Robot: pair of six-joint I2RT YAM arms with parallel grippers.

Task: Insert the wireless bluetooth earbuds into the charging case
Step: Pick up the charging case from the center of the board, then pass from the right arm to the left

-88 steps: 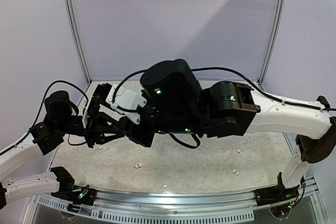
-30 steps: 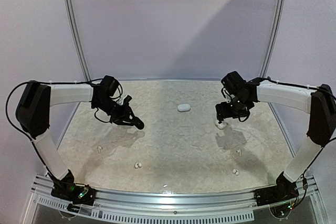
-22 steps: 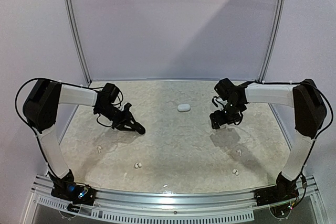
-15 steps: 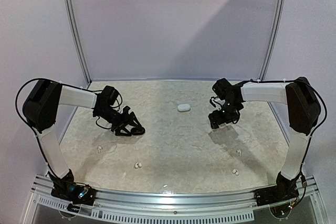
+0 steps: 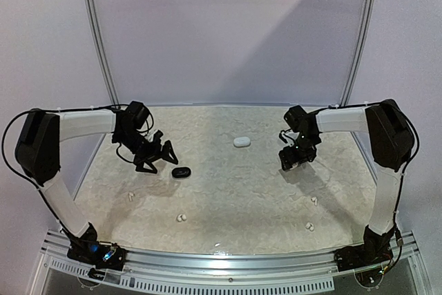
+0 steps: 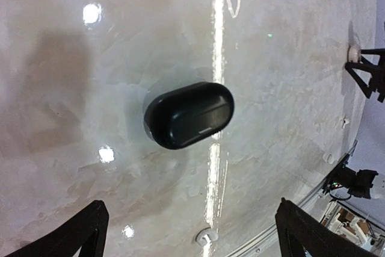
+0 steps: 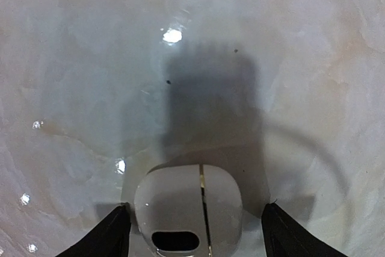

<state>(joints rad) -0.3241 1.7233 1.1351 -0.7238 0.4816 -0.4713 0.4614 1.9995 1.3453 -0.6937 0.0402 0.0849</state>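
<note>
A glossy, cream marbled tabletop (image 5: 235,191) sits before a pale lilac backdrop (image 5: 228,32), framed by two metal uprights (image 5: 99,39) and a near-edge rail (image 5: 228,262).

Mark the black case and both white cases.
black case (image 6: 188,114): left wrist view, middle of its top.
slotted white case (image 7: 169,203): right wrist view, left half.
far white case (image 5: 242,141): top external view, its middle.

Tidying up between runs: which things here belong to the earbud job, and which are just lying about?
Job: black case, middle white case, right white case, four white earbuds near the front edge.
Not the job: just fixtures, the table and the frame posts.
</note>
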